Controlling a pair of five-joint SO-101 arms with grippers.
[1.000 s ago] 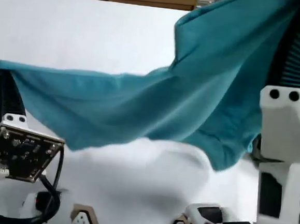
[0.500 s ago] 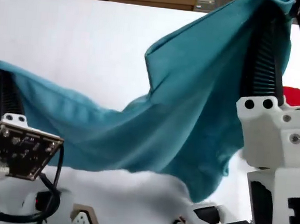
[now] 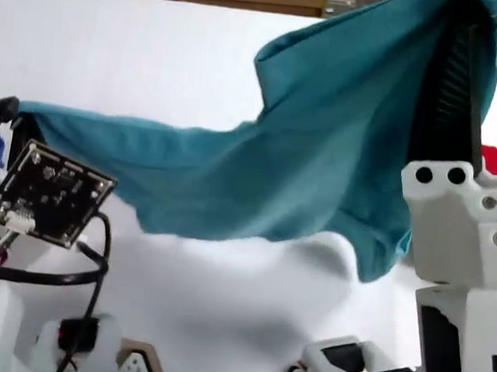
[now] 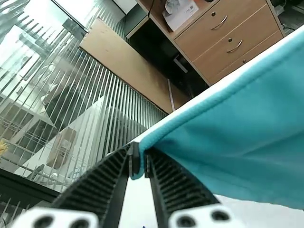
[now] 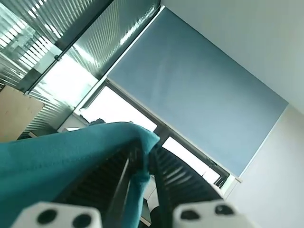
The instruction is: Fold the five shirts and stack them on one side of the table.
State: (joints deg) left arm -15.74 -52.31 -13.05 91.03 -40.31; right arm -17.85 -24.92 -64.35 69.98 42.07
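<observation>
A plain teal shirt (image 3: pixel 319 166) is held aloft, stretched from the left middle of the frame up to the upper right corner. Soft folds are seen across it, and a loose corner is seen hanging at centre right.

Wooden drawer unit (image 4: pixel 232 38) noted in room behind; two metal handles seen. White papers (image 4: pixel 180 10) lain on top. Wooden panel (image 4: pixel 128 66) seen beside slatted blinds (image 4: pixel 57 118). Grey-blue roller shade (image 5: pixel 190 90) drawn partway over bright window (image 5: pixel 111 111).
</observation>
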